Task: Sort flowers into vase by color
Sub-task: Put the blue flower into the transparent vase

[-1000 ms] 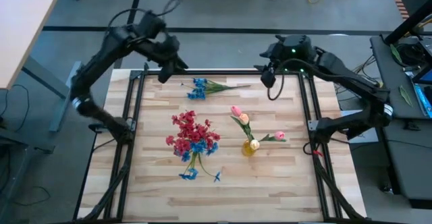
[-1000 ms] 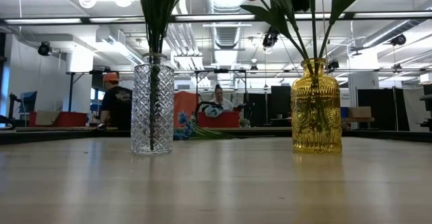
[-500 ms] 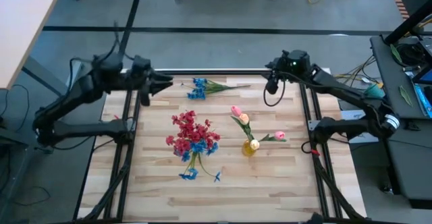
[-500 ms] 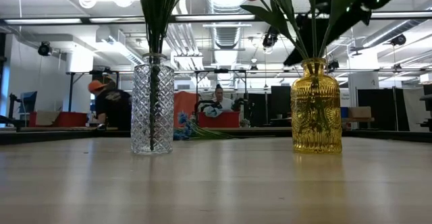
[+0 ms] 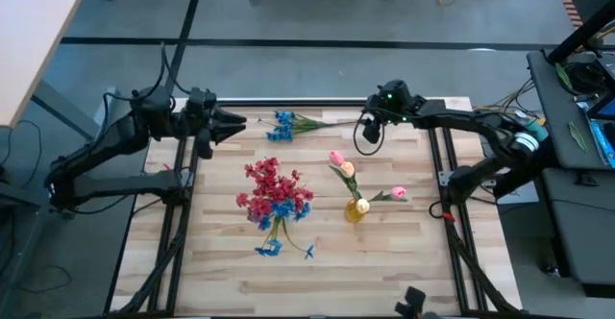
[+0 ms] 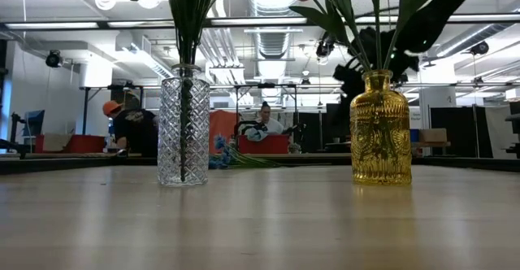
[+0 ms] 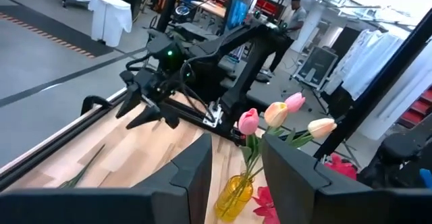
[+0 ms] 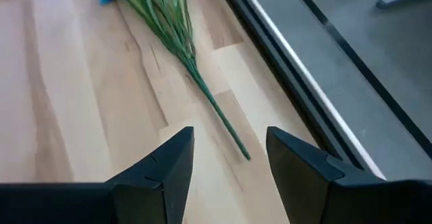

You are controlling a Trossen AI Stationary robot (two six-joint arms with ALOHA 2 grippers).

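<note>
A blue flower spray lies flat on the table near the far edge, its green stem pointing toward the right side. My right gripper is open and hovers just past the stem's free end, touching nothing. My left gripper is open too and hangs left of the blue blossoms, also touching nothing. A clear glass vase holds red and blue sprays. A yellow vase holds pink and cream tulips.
Both vases stand mid-table, nearer than the loose flower. Black rails run along the table's left, right and far sides. In the low view the right arm shows dark behind the yellow vase. People are working in the room beyond the table.
The left arm has swung toward the left edge; its gripper now sits high, left of the blue blossoms. The right gripper has moved down and leftward toward the loose flower's stem end. The flowers and vases have not moved.
</note>
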